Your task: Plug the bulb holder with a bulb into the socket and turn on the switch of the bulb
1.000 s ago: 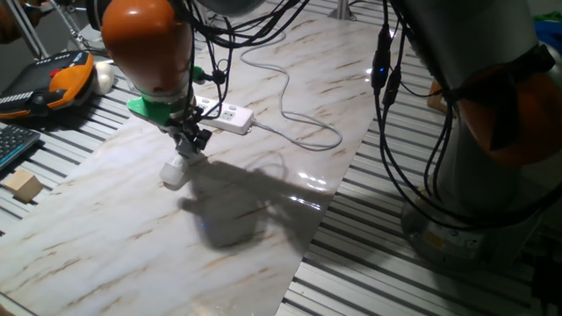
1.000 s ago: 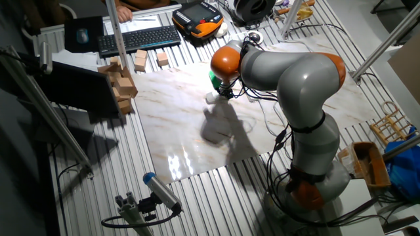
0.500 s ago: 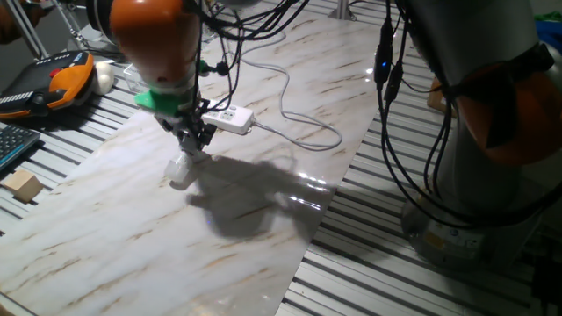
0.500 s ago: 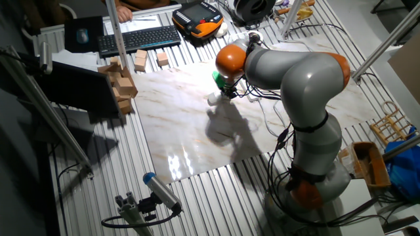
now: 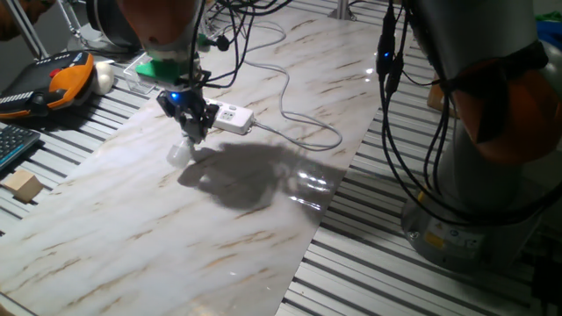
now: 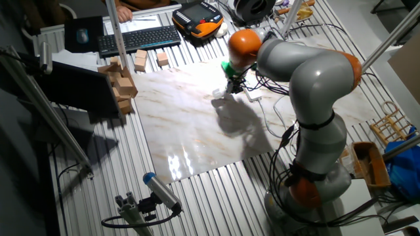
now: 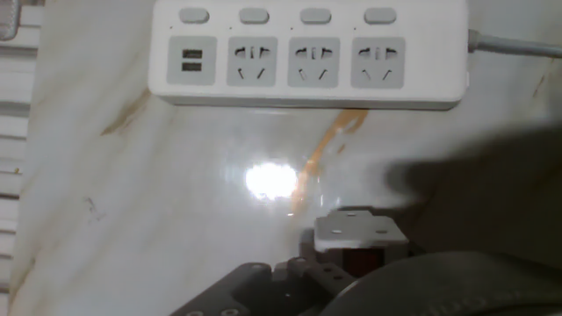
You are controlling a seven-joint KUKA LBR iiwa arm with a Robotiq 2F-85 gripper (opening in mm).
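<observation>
My gripper (image 5: 192, 125) is shut on the small white bulb holder (image 5: 188, 139), and the frosted bulb (image 5: 180, 154) hangs tilted below it, just above the marble board. The socket, a long white power strip (image 5: 230, 117), lies right beside the gripper, a little behind it. In the other fixed view the gripper (image 6: 230, 87) holds the bulb (image 6: 218, 97) next to the strip (image 6: 253, 96). In the hand view the strip (image 7: 307, 53) lies across the top with its outlets facing up. The holder's white end (image 7: 360, 230) shows low in the frame, apart from the strip. The bulb is not lit.
The strip's grey-white cable (image 5: 299, 123) loops over the board to the right. An orange hand controller (image 5: 70, 75), a keyboard (image 5: 13, 145) and a wooden block (image 5: 22, 186) lie off the board's left edge. More wooden blocks (image 6: 118, 82) stand beside the board. A light glare (image 7: 270, 180) marks the board.
My gripper has carried the bulb holder up off the board and back towards the power strip. It now hangs right beside the strip. The grip has closed slightly.
</observation>
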